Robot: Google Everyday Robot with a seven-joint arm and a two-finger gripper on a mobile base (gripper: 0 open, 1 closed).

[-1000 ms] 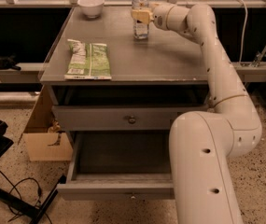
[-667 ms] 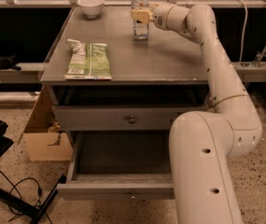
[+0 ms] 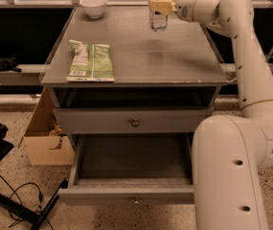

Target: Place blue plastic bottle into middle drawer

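The blue plastic bottle (image 3: 158, 14) is a clear bottle at the back of the cabinet top, upright. Its base hangs a little above the surface. My gripper (image 3: 159, 6) reaches in from the right and is shut around the bottle's middle, its pale yellow fingers (image 3: 156, 5) across the label. The middle drawer (image 3: 126, 194) is pulled out wide at the bottom of the cabinet, its inside bare, and its small knob (image 3: 135, 201) faces the front. My arm's large white body covers the drawer's right end.
A white bowl (image 3: 94, 5) stands at the back left of the cabinet top (image 3: 174, 61). A green snack bag (image 3: 90, 61) lies front left. The shut upper drawer front (image 3: 135, 122) sits above the open one. A cardboard box (image 3: 47, 140) and black cables (image 3: 16, 200) are on the floor at left.
The bottle has risen off the cabinet top and shifted slightly right in my gripper's hold.
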